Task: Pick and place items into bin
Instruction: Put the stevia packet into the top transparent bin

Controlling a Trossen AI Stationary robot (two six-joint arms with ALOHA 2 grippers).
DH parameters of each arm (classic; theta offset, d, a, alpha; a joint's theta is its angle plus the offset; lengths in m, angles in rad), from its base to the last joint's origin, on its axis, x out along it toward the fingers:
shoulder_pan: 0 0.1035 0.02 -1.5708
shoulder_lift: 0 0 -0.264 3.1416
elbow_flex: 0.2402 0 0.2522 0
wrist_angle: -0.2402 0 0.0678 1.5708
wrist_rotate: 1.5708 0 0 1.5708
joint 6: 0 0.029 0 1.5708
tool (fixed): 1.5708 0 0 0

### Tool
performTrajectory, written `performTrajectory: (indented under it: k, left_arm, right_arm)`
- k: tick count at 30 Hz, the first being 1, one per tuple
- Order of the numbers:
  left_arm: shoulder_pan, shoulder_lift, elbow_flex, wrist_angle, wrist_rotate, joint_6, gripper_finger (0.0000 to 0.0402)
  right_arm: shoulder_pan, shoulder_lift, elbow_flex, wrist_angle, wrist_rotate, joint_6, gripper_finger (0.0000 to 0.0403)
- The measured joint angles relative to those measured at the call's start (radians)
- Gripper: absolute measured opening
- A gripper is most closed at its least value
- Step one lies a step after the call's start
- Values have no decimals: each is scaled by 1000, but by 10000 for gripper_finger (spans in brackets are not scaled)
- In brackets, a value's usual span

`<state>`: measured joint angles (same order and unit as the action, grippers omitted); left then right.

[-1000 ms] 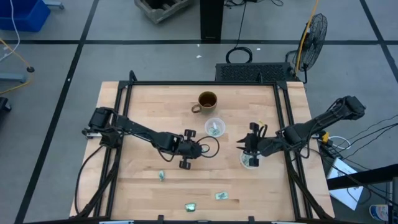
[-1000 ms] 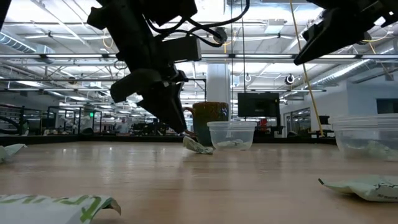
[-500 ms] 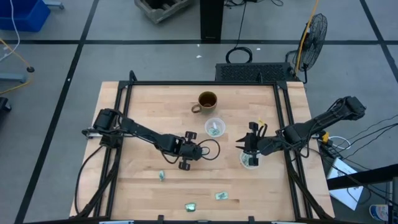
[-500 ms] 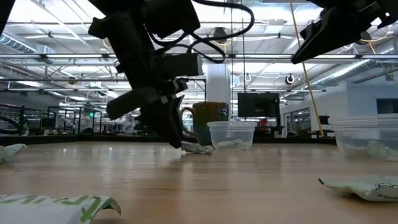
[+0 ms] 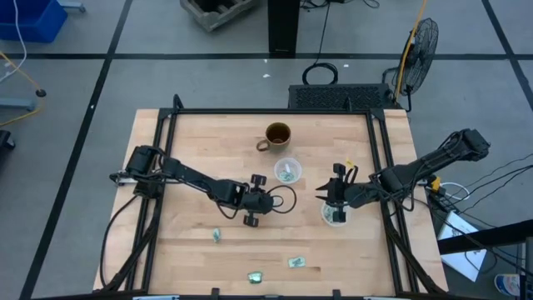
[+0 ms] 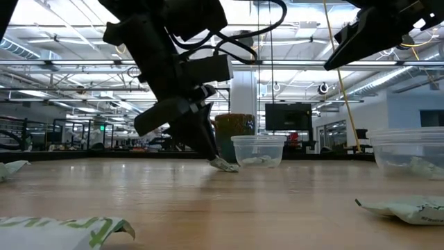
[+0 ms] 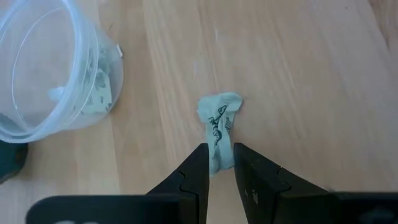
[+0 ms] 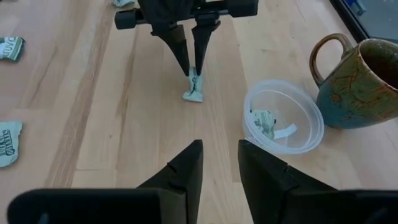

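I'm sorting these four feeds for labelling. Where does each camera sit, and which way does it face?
High: overhead, straight down; both arms, table.
Low: table height, level across; left gripper, clear tub.
Left wrist: past its own fingers around a candy wrapper.
Right wrist: own right gripper, facing the left gripper.
Both wrist views share wrapper and tub.

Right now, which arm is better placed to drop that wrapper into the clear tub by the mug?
Left. The left gripper is already around the wrapper near the clear tub; the right gripper is empty, farther off.
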<state>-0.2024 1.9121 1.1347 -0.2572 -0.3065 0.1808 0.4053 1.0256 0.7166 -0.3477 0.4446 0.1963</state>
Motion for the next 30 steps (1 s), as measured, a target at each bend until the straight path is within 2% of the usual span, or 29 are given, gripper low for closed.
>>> performTrajectory:
  k: [3,7,11,16,19,22,26,28,30]
  left_arm:
    - [0,0,0,0,0,20,63]
    - [4,0,0,4,-4,30,11]
    - [5,-11,1,41,-33,53,6]
    - [16,-44,28,111,-166,152,5]
    - [60,-68,38,164,-211,192,3]
    - [120,-65,49,246,-134,214,4]
    - [205,-37,49,289,98,178,3]
    - [232,-14,46,280,132,158,4]
    - [249,-3,45,270,106,155,3]
  right_arm:
    - [0,0,0,-1,0,0,94]
    - [0,0,0,-1,0,0,95]
    - [0,0,0,-1,0,0,94]
    - [0,0,0,1,0,0,95]
    - [0,0,-2,7,0,0,95]
    - [0,2,-3,13,0,0,94]
    - [0,2,-22,47,0,0,95]
    - [0,3,-38,71,0,0,95]
    - [0,3,-61,100,0,0,95]
